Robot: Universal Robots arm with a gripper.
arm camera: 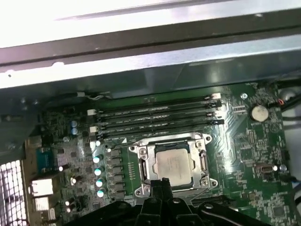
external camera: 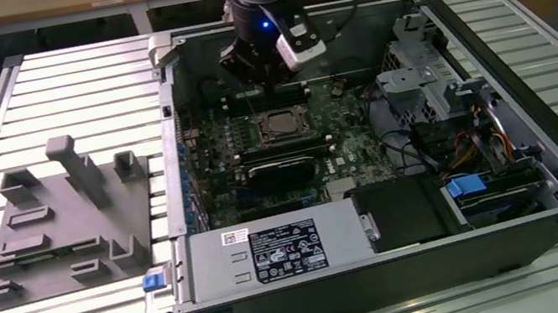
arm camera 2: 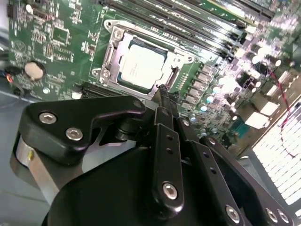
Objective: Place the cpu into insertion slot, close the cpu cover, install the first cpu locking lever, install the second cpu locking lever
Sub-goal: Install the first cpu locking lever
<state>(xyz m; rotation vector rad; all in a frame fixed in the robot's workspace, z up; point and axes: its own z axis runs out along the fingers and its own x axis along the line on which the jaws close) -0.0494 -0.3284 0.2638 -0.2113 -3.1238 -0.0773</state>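
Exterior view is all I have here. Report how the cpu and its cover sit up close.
Observer: In both wrist views the cpu lies flat in the socket, silvery top up.
Operator: Give me the cover.
Observer: The cpu cover is down, its frame lying around the cpu's edges.
Operator: Now the fingers.
Observer: In the second wrist view the fingers are shut with nothing between them. Their tips are by the socket's edge; I cannot tell whether they touch it.
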